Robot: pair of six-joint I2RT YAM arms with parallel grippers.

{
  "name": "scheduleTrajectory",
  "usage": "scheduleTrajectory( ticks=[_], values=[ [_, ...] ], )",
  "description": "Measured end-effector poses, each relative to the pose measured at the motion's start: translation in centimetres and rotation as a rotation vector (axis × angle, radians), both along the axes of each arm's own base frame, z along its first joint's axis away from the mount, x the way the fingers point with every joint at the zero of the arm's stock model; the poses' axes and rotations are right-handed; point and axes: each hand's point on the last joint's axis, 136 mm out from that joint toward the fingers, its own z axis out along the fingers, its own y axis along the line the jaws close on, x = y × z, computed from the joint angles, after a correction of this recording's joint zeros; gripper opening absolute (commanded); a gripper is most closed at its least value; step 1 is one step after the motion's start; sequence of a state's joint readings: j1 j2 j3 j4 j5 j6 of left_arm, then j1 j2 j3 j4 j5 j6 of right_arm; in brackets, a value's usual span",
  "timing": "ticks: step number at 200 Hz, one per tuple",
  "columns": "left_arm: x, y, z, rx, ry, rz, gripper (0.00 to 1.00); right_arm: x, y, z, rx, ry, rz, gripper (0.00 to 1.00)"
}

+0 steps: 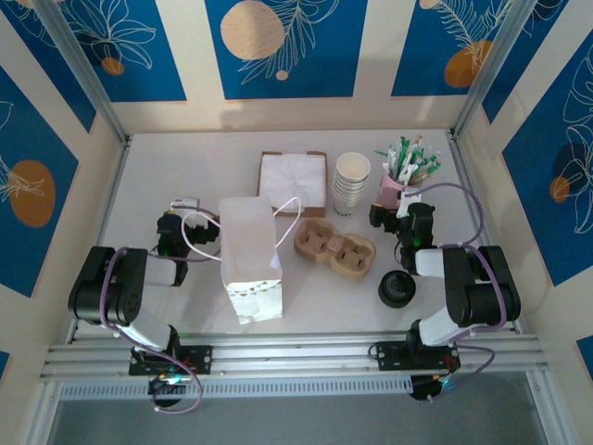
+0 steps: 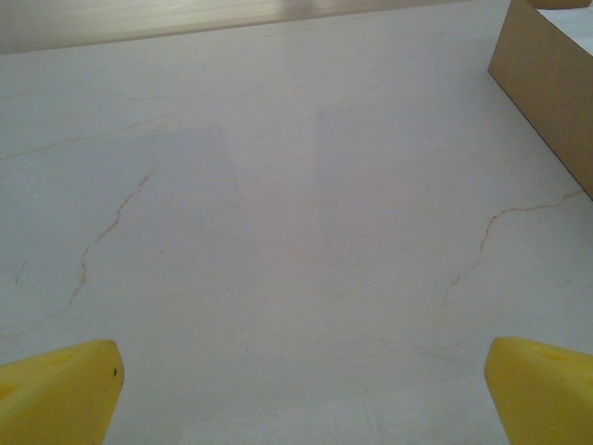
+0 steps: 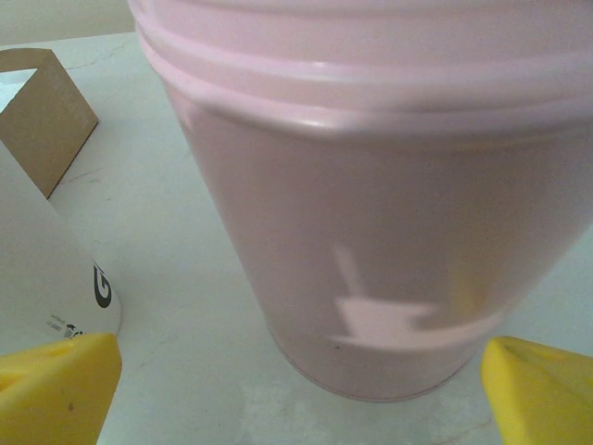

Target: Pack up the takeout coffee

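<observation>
— Where's the coffee [image 1: 396, 289]?
— On the counter [image 1: 185, 167], between the carrier [image 1: 334, 248] and the right arm [image 1: 468, 287].
— And the fingers?
— Left fingers [image 2: 56, 394] spread wide over the counter. Right fingers [image 3: 533, 394] spread too, empty, facing a pink pot [image 3: 371, 204].

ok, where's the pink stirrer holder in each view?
Top external: pink holder back right, beside cup stack.
Right wrist: pink holder centre, close up.
Left wrist: faces table elsewhere.
Shared landmark: brown box, centre-back on top, upper left on right wrist, upper right on left wrist.
</observation>
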State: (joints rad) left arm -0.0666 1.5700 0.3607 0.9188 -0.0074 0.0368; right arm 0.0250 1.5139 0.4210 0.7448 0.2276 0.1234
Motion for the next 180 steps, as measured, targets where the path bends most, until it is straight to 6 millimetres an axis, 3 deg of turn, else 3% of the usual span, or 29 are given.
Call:
scheduleTrajectory(
  ticks=[30,70,115,143,163,180],
  values=[
    [-0.3,0.1,1.4,-0.001,-0.028,0.004,1.00,-0.6,0.5,0.9,-0.011,0.016,0.013,0.99],
    [-1.9,1.7,8.4,-0.041,-0.159,0.103,1.00,-2.4,-0.2,4.4,-0.023,-0.007,-0.040,0.99],
    [-3.8,4.9,14.2,-0.141,-0.112,0.332,1.00,-6.8,-2.7,8.8,0.105,0.027,-0.179,0.99],
    [-6.5,6.3,17.0,-0.178,-0.109,0.425,1.00,-10.8,-3.4,11.7,0.241,0.008,-0.266,0.99],
    [-8.0,5.8,18.5,-0.213,-0.113,0.380,1.00,-13.5,-3.2,13.6,0.328,-0.009,-0.288,1.00],
    [-8.5,4.2,19.9,-0.264,-0.130,0.279,1.00,-15.0,-2.7,15.6,0.396,-0.011,-0.286,1.00]
  ],
)
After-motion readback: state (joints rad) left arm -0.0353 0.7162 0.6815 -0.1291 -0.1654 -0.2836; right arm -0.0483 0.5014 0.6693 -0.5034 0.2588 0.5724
